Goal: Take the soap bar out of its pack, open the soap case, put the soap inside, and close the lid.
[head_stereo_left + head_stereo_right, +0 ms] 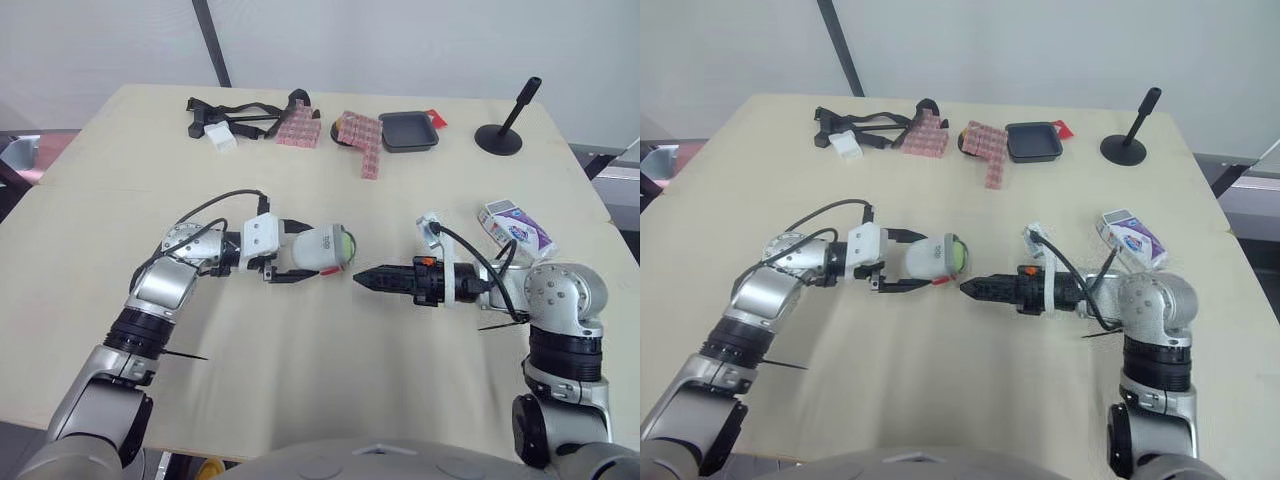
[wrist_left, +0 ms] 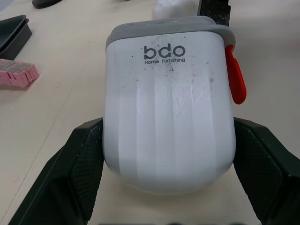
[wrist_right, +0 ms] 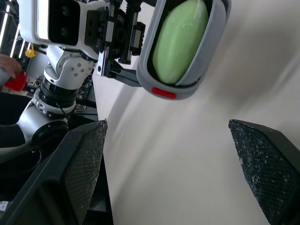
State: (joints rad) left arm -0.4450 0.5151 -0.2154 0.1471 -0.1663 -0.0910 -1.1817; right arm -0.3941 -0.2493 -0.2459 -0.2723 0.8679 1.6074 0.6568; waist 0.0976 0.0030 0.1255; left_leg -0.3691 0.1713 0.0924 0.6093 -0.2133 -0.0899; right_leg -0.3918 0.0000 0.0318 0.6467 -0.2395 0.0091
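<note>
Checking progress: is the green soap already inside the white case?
Yes, the green soap sits in the open mouth of the white case held by the left tool.

White soap case (image 1: pixel 318 247) on side, green soap (image 3: pixel 180 40) inside; purple-white pack (image 1: pixel 515 226) lies apart.

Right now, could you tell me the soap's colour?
The soap is pale green; the right wrist view shows it best.

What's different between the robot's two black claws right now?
The left gripper is clamped on a white plastic soap case with a green soap bar inside; the right gripper holds nothing. The left gripper's fingers press the case's sides; the right gripper's fingers stand apart. Shared: both are black and two-fingered, and they point toward each other over the beige table.
</note>
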